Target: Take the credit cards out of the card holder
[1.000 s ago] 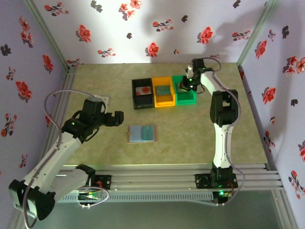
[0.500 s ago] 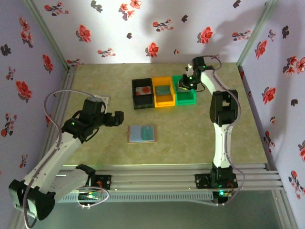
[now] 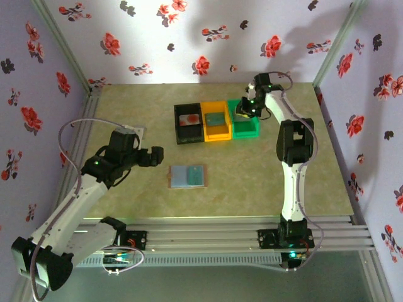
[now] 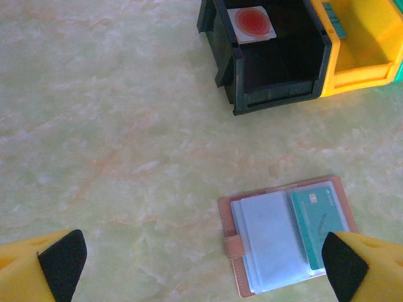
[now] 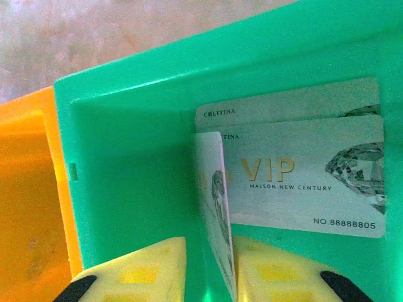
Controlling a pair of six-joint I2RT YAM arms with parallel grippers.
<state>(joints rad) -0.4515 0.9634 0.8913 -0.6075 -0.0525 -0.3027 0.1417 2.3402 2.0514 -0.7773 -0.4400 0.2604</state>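
Note:
The card holder (image 3: pixel 187 176) lies open on the table, pinkish-tan with pale blue sleeves. In the left wrist view the card holder (image 4: pixel 277 242) has a teal credit card (image 4: pixel 318 226) in its right sleeve. My left gripper (image 3: pixel 155 155) hovers left of it, wide open (image 4: pixel 201 270). My right gripper (image 3: pixel 244 110) is over the green bin (image 5: pixel 126 157). Its jaws (image 5: pixel 211 264) stand apart around a pale card (image 5: pixel 217 207) on edge, which leans on the right finger with a gap on the left. Two VIP cards (image 5: pixel 302 182) lie flat in that bin.
Black (image 3: pixel 187 124), orange (image 3: pixel 216 123) and green (image 3: pixel 247 129) bins stand in a row at the back middle. The black bin holds a white card with a red disc (image 4: pixel 252 22); the orange one holds a teal card (image 3: pixel 215 117). Flowered walls enclose the table.
The right gripper's jaws have parted from the card over the green bin, and the wrist has shifted slightly back. The left arm and the card holder have not moved.

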